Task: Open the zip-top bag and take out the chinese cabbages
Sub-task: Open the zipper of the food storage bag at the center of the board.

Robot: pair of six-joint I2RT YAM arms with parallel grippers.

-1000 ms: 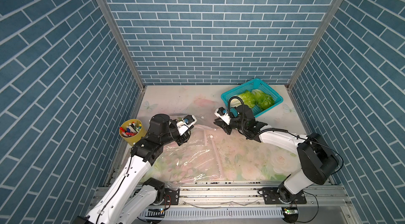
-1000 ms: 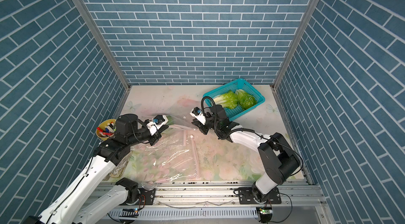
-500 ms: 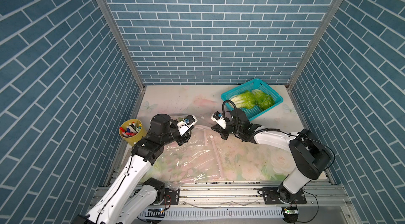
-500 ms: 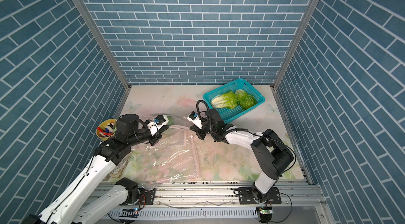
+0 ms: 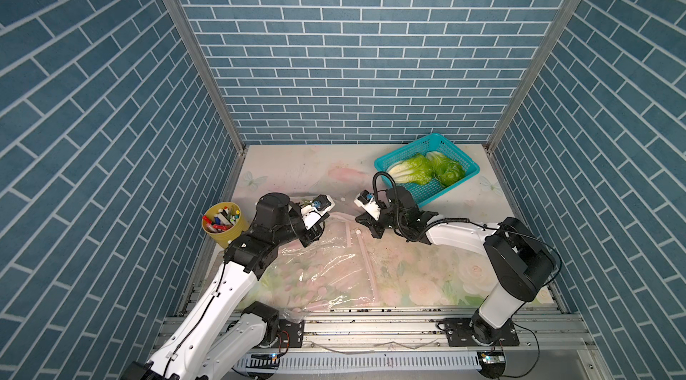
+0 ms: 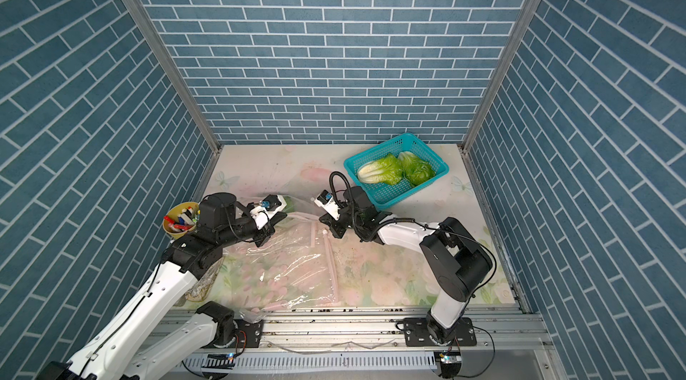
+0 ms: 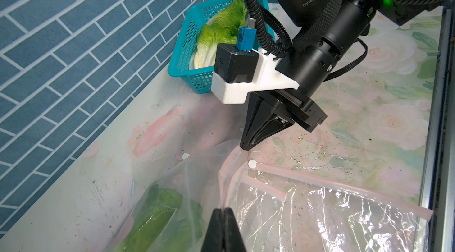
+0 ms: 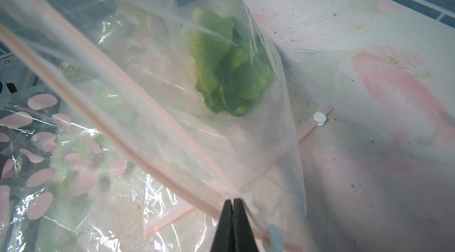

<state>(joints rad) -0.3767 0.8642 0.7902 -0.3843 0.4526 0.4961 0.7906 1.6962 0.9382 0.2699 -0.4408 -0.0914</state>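
Bright, even light from overhead fills both top views, sharp across the frame, with only soft, faint shadows on the floral table (image 5: 297, 174) and the brick walls (image 5: 352, 62) splaying outward toward the edges (wide-angle stretch, plainly). White glare streaks flash off the crinkled zip-top bag (image 5: 319, 266) in a top view and again in the crisp left wrist view. The right wrist view is the soft one: film close to the lens is milky and blurred, and the chinese cabbage (image 8: 229, 66) behind it looks hazy.
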